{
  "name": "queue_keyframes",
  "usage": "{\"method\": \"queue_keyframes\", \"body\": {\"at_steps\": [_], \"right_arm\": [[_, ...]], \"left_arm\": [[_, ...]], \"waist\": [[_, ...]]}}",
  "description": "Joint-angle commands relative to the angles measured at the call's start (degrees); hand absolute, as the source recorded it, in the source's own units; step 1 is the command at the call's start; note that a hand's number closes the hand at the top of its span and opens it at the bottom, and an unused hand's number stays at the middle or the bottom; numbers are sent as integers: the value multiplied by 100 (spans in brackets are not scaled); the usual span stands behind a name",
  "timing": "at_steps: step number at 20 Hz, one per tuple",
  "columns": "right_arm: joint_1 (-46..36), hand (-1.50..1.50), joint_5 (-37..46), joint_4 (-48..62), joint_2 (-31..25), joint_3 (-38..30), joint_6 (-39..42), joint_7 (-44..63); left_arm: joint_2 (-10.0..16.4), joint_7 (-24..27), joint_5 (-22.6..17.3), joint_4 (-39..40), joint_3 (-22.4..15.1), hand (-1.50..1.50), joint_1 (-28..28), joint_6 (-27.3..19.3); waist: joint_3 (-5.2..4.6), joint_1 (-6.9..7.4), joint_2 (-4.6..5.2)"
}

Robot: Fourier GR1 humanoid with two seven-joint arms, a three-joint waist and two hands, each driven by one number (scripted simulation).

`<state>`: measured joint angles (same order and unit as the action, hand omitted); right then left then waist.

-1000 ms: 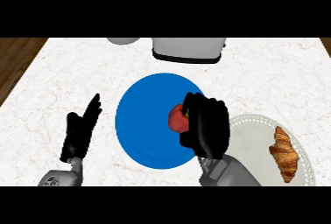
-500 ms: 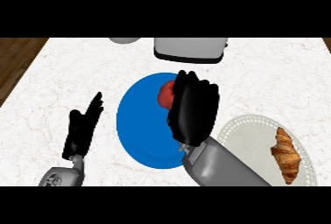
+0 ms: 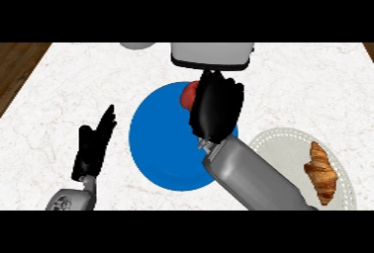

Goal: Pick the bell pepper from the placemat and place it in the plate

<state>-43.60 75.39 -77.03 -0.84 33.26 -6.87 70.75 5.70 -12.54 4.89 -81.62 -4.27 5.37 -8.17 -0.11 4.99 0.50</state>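
Right hand (image 3: 216,106) lies over pepper (image 3: 189,94); pepper peeks out at its left edge, over far end of placemat (image 3: 161,148). Grip hidden, cannot tell if closed on pepper. Step, likely: grasp or lift. Next: carry near and right to plate (image 3: 281,148), clear of croissant (image 3: 321,170). Left hand (image 3: 91,148) rests open, well left.

A red bell pepper (image 3: 188,94) is held in the right hand (image 3: 217,106) at the far edge of a blue placemat (image 3: 164,148) on a marbled counter (image 3: 73,74). The left hand (image 3: 93,146) is rested open, fingers up, beside the mat. A croissant (image 3: 321,173) is seen lying on the white plate (image 3: 285,141) at right.
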Motion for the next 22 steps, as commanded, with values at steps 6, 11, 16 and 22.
{"method": "queue_keyframes", "body": {"at_steps": [6, 11, 16, 22], "right_arm": [[208, 150, -1209, 835, 80, -64, -695, 1176], [545, 150, -2359, 1167, 80, -53, -964, 810], [201, -150, -3231, 1568, 80, 522, -1429, 685], [303, -150, -3174, 1015, 81, 555, -2702, -578]], "left_arm": [[-53, 1, 43, -23, 15, 0, -34, -93], [16, -108, -2, -4, 86, 0, 139, -30], [-17, -182, 41, -124, 28, 0, 109, -46], [236, 117, -213, 22, 406, 0, -127, 142]], "waist": [[12, -101, 10], [14, -93, 41], [14, -125, 4], [14, -317, -37]]}}
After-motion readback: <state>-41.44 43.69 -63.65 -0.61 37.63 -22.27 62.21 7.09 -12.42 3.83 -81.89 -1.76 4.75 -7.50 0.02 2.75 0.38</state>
